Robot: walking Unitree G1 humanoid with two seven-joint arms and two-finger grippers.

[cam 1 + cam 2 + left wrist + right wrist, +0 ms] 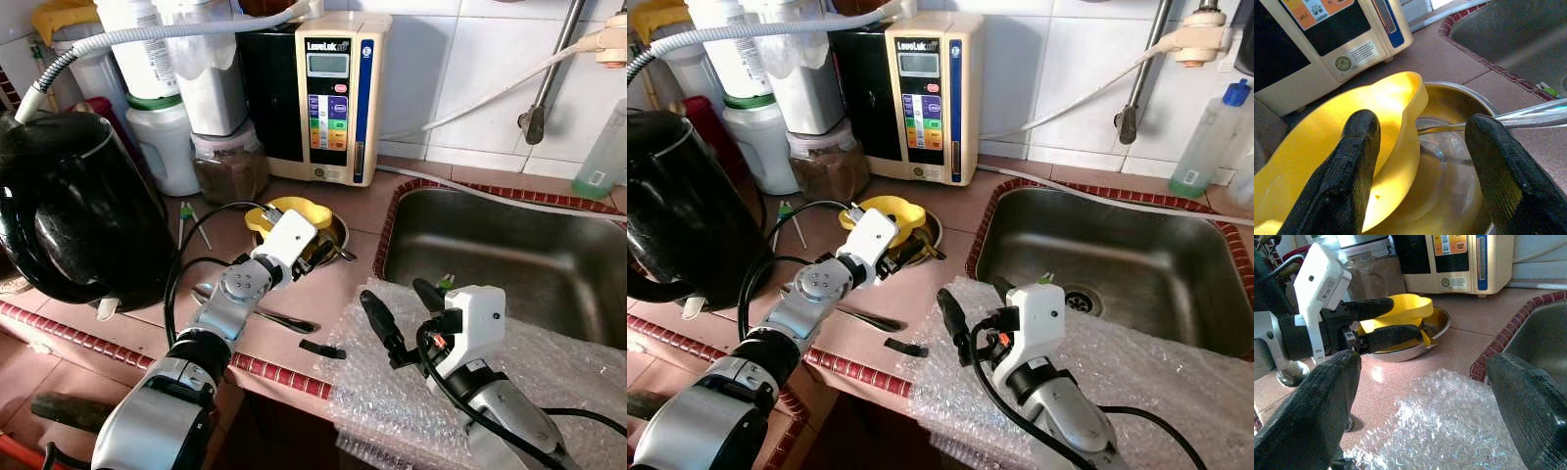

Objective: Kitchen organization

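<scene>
Left gripper [1420,161], fingers apart, straddled the yellow dish [1352,142] rim in the steel bowl [1459,196]; right gripper [404,313], also apart, hovered farther off, near the counter's front edge.

White wall tiles [470,69] are rising behind a steel sink [509,264]. A pinkish counter [333,294] with dark red edging is surrounding the sink, bright light is glinting off it, and a pipe [549,73], possibly a tap, is hanging above.
</scene>
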